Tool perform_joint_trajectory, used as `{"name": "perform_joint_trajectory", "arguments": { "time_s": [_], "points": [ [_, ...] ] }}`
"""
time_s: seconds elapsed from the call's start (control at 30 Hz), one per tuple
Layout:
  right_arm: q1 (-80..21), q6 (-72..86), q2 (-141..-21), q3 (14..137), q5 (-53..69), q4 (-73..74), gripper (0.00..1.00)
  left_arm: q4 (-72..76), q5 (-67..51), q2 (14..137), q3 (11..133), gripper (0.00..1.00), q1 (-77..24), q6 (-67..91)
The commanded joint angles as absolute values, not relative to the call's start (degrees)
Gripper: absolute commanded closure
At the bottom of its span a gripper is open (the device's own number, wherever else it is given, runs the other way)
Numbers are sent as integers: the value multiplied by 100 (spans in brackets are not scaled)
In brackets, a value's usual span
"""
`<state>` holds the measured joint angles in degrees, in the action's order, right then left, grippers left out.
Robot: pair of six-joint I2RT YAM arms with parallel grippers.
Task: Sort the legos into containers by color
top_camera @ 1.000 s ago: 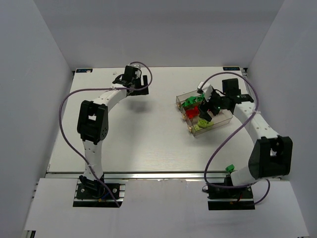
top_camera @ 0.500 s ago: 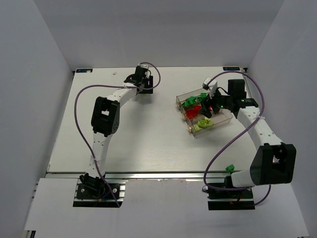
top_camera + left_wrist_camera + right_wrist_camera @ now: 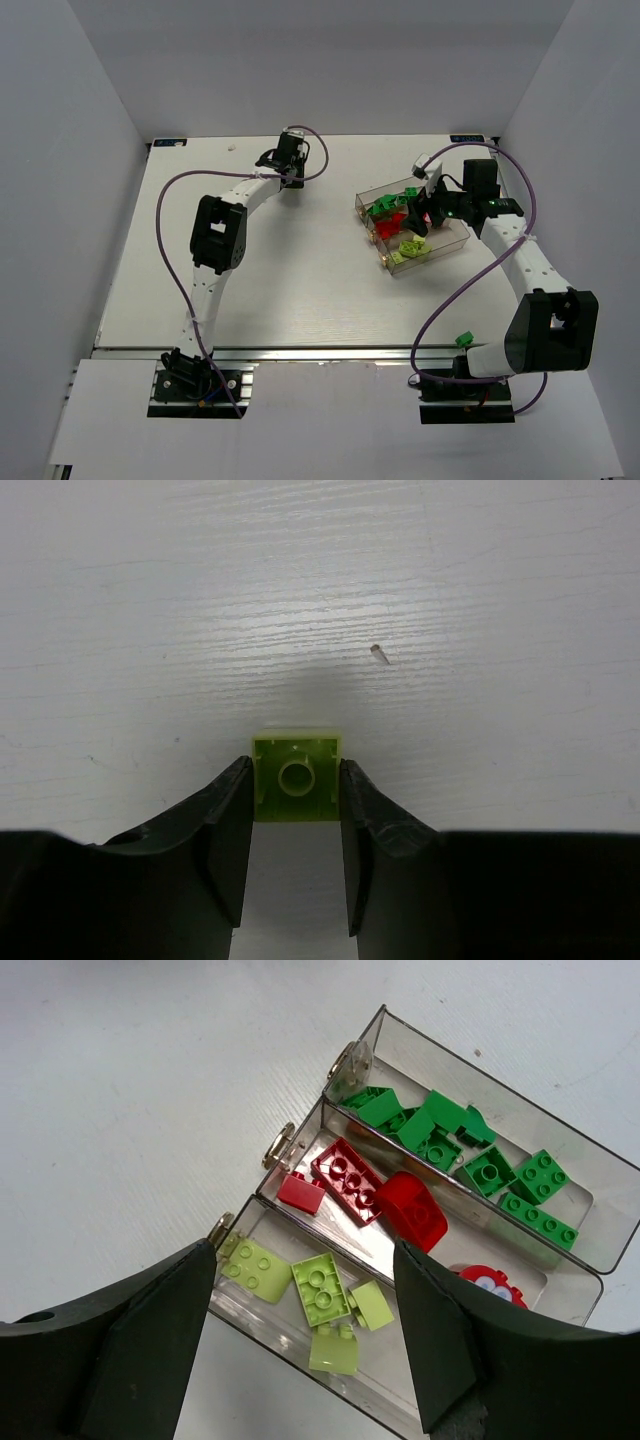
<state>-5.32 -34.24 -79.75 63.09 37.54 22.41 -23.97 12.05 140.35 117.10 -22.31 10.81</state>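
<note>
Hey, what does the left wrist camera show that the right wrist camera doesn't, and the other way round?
Left wrist only: the left gripper closed on a single lime brick, with a small speck beyond it. Right wrist only: the containers, with green bricks, red bricks and lime bricks each in their own bin, and the right gripper open above them. Both: the white table underneath.

No text, label or number can be read anywhere
</note>
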Motion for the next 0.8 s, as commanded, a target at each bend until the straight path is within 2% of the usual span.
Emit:
{"name": "perform_joint_trajectory", "arguments": {
  "time_s": [0.0, 0.07, 0.23, 0.37, 0.43, 0.47, 0.5, 0.57, 0.6, 0.63, 0.77],
  "points": [
    [-501, -3305, -7849, 6310, 3920, 2083, 24, -2329, 1318, 13782, 11699, 71, -2224, 1063],
    [-501, -3278, -7840, 6328, 3929, 2092, 24, -2277, 1301, 13668, 11585, 78, -2224, 1090],
    [-501, -3156, -7761, 6337, 3920, 1987, 24, -2127, 1047, 13185, 11277, 87, -2224, 1221],
    [-501, -2875, -7673, 6311, 3780, 1811, 28, -1803, 214, 12351, 10619, 92, -2232, 1406],
    [-483, -2787, -7638, 6328, 3788, 1784, 42, -1436, 10, 11598, 9797, 92, -2267, 1529],
    [-466, -2664, -7612, 6337, 3797, 1715, 62, -1224, -452, 11306, 9452, 92, -2311, 1625],
    [-448, -2576, -7603, 6337, 3797, 1662, 71, -1013, -631, 11007, 9083, 92, -2312, 1696],
    [-387, -2383, -7585, 6328, 3779, 1504, 83, -336, -1175, 10224, 8054, 92, -2382, 1827],
    [-369, -2190, -7585, 6328, 3710, 1451, 93, -177, -1543, 10004, 7772, 91, -2478, 2002],
    [-352, -2101, -7585, 6328, 3674, 1389, 99, 190, -1764, 9828, 7308, 91, -2557, 2073],
    [-176, -1749, -7567, 6302, 3560, 1090, 100, 675, -2302, 9405, 6708, 91, -3163, 2425]
  ]
}}
